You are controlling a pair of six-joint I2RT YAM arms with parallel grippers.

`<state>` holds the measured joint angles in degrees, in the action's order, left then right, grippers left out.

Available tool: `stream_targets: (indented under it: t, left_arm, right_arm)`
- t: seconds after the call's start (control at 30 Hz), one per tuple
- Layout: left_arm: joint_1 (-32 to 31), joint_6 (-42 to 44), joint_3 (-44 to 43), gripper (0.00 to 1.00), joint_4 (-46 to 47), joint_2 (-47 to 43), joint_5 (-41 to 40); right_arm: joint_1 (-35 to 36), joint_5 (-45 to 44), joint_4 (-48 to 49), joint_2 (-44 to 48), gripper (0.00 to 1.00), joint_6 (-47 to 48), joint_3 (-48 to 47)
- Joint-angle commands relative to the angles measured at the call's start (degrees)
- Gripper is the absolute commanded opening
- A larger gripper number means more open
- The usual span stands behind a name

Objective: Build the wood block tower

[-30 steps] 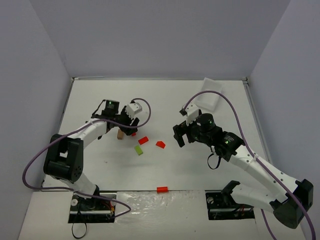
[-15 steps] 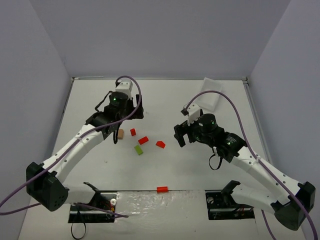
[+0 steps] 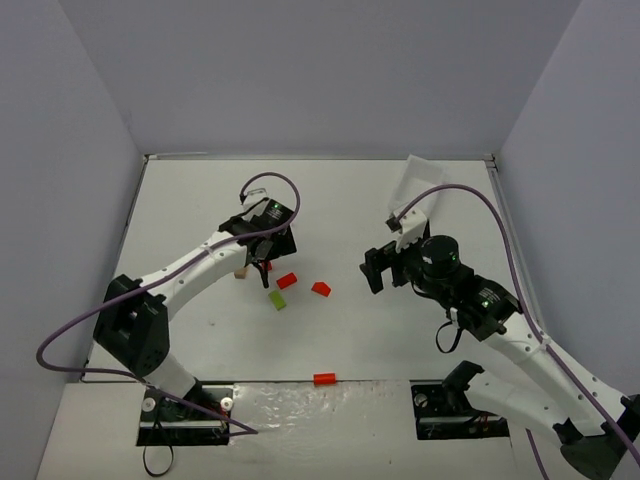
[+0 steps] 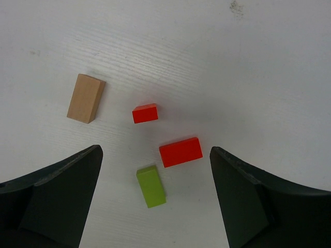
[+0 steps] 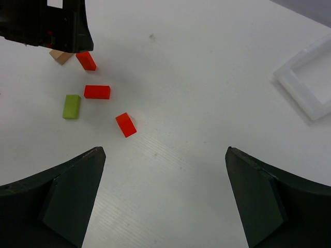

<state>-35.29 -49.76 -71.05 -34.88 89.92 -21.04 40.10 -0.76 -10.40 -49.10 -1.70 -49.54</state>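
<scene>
Left wrist | four wood blocks point(image 4: 179, 151) lie loose | beneath spread left jaws, untouched

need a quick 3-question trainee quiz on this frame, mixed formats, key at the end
1. True or false: the lime green wooden block rests on the tan wooden block.
2. How many red wooden blocks does the right wrist view show?
3. The right pincer is: A open and empty; B shut on a red block; C shut on the tan block.
Key: 1 false; 2 three; 3 A.
</scene>
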Motion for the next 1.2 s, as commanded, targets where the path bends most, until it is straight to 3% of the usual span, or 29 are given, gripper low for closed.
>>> stream_targets:
  t: [0.0, 0.17, 0.43, 0.67, 1.17]
  left_arm:
    - [0.2, -4.4, -4.0, 0.80, -1.9, 1.2, -0.9]
    - [0.7, -6.0, -4.5, 0.70, -1.9, 4.4, 1.4]
    - [3.1, -7.6, -5.1, 0.64, -3.4, 7.8, 2.3]
    - [4.9, -7.9, -5.7, 0.52, -3.2, 10.0, 3.7]
    - [6.0, -8.0, -6.6, 0.41, -3.2, 12.0, 4.7]
  right_arm:
    - [-0.4, -3.0, 0.7, 2.1, 1.00, 0.3, -0.2]
    - [-0.4, -3.2, 0.0, 2.9, 1.00, 0.9, 0.1]
    - [-0.4, -3.1, -0.7, 3.7, 1.00, 1.1, 0.9]
    - [-0.4, -3.1, -0.8, 3.6, 1.00, 2.7, 1.1]
    - [-0.5, -3.5, -0.9, 2.7, 1.00, 3.1, 1.4]
